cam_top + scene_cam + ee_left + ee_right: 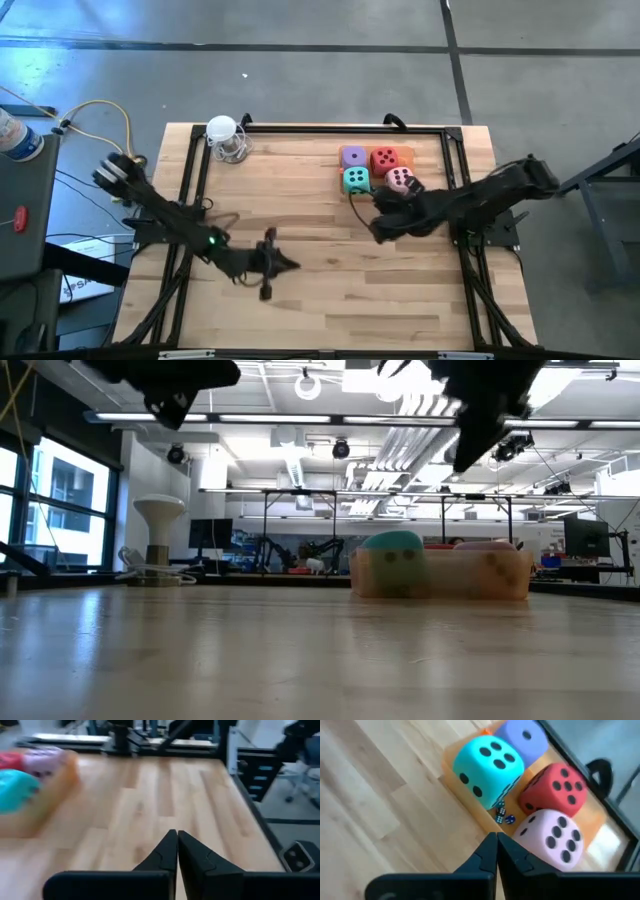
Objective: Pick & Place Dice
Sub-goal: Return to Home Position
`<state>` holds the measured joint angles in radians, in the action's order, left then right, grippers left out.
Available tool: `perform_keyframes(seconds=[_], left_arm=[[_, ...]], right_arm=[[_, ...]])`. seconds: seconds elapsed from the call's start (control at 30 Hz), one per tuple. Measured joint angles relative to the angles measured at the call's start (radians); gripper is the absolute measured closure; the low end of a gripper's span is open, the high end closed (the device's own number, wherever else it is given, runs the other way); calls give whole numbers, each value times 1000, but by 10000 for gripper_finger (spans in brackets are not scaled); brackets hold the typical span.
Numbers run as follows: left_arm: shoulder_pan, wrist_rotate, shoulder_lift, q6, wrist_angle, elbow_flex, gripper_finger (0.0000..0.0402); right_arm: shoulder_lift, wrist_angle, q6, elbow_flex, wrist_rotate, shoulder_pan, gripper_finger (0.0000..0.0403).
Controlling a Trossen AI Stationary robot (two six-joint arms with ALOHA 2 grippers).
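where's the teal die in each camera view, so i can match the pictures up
high view: teal die right of centre, lower left of the four dice.
low view: teal die right of centre, its top rising above the bin wall.
left wrist view: teal die blurred, far off to one side.
right wrist view: teal die close ahead, four-pip face showing.
shared landmark: the orange bin holding it.

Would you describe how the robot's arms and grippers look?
The left arm and right arm are dark, slim jointed links; a green light glows on the left. The left gripper and right gripper have black angular fingers tapering to points.
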<state>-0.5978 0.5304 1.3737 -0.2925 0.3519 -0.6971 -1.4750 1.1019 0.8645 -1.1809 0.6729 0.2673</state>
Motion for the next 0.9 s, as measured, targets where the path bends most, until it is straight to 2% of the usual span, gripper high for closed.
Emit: perform_keyframes(seconds=[0.17, 0.3, 0.43, 0.53, 0.67, 0.8, 0.9], left_arm=[[114, -16, -218, -12, -239, -2, 395], [234, -40, -366, -144, -529, -1, 400], [339, -65, -475, -339, -749, 1, 401], [367, -69, -525, -397, -818, 1, 401], [344, -41, -553, -397, -820, 14, 401], [293, 25, -543, -396, -831, 15, 401], [254, 69, -526, -395, -829, 14, 401]], right_arm=[[147, 50, 25, 2, 24, 105, 402], [259, 41, 30, 39, 100, 244, 402], [396, -51, 25, 141, 239, 400, 401], [530, -142, 22, 256, 334, 509, 402], [716, -385, -50, 453, 368, 596, 401], [888, -715, -296, 643, 396, 567, 401], [987, -951, -499, 801, 254, 527, 401]])
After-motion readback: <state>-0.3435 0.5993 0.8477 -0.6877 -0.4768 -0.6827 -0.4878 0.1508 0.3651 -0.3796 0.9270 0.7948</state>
